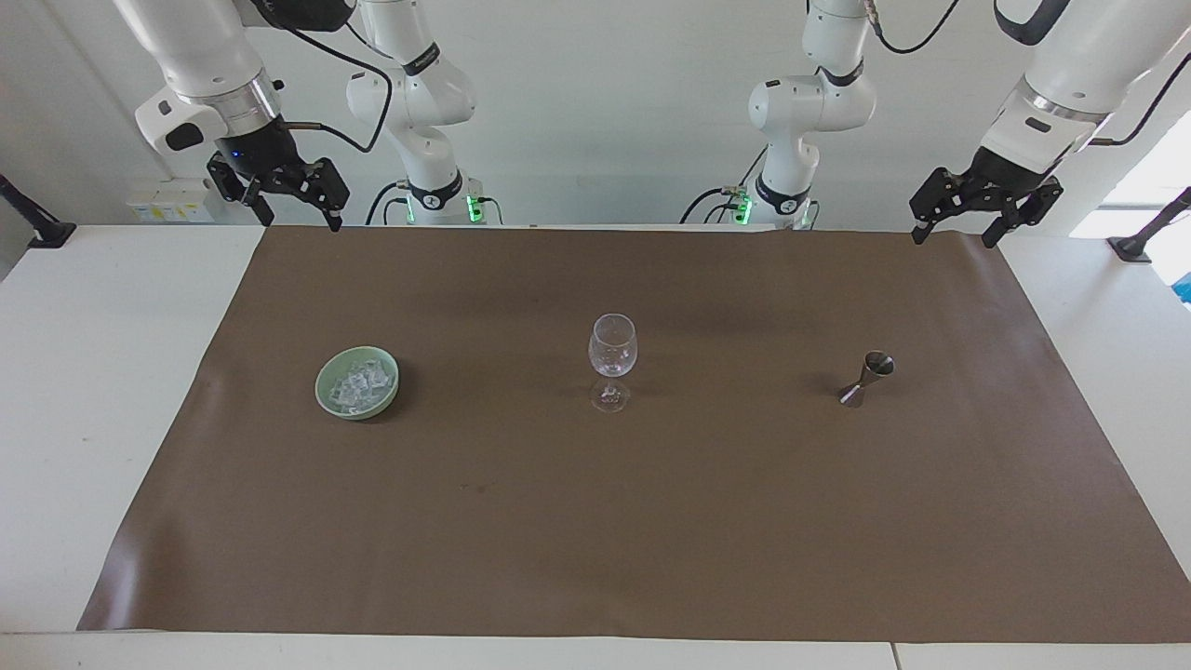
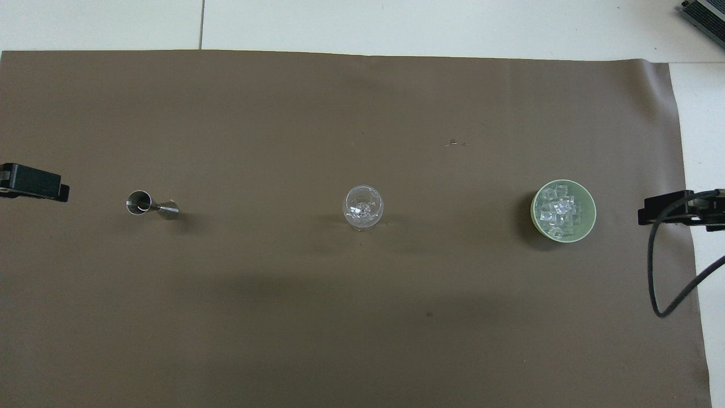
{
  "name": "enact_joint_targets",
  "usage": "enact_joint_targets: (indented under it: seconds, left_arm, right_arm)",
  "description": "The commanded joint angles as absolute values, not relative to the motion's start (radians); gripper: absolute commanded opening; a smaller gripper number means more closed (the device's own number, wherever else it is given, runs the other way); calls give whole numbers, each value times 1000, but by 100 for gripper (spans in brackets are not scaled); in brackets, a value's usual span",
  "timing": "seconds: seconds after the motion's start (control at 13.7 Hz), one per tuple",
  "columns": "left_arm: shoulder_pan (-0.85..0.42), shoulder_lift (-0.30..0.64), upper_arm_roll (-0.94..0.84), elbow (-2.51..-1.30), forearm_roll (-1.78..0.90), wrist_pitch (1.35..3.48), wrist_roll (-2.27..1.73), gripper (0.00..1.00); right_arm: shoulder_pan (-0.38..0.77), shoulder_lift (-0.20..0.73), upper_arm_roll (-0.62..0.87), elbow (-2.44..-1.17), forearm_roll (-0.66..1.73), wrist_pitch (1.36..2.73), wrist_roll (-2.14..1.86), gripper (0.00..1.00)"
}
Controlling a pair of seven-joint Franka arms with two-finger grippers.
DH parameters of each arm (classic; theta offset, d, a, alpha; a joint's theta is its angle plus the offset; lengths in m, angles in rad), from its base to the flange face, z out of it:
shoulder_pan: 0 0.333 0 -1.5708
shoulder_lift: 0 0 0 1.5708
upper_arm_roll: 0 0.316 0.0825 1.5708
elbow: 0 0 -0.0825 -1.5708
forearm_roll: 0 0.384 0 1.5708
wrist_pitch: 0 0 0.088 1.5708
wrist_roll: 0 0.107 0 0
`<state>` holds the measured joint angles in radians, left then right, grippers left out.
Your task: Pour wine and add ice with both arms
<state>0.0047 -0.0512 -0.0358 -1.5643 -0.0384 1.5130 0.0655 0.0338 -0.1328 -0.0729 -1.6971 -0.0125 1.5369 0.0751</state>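
Brown mat [image 1: 595,521] over white table [image 1: 93,372]; white wall bkgd.

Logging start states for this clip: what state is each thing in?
Wine glass: upright, mid-mat, looks empty.
Pale green bowl: upright, holding ice.
Metal jigger: upright; contents not visible.
Left gripper: open, raised, empty, waiting.
Right gripper: open, raised, empty, waiting.

White wall [image 1: 605,93], white table [image 1: 112,372] (brown mat [image 1: 595,521] on top).
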Motion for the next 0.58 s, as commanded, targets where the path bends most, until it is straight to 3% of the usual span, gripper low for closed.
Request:
enact_joint_targets:
  seconds: [0.0,0.51]
  left_arm:
    - [-8,-54,-23,-1563,-37,1506,69,100]
    - [-23,-64,-25,-1586,-37,1506,66,100]
  right_arm:
    - [26,-150,-69,-1715,9,1539,64,100]
    - [26,-150,-69,-1715,9,1539,64,100]
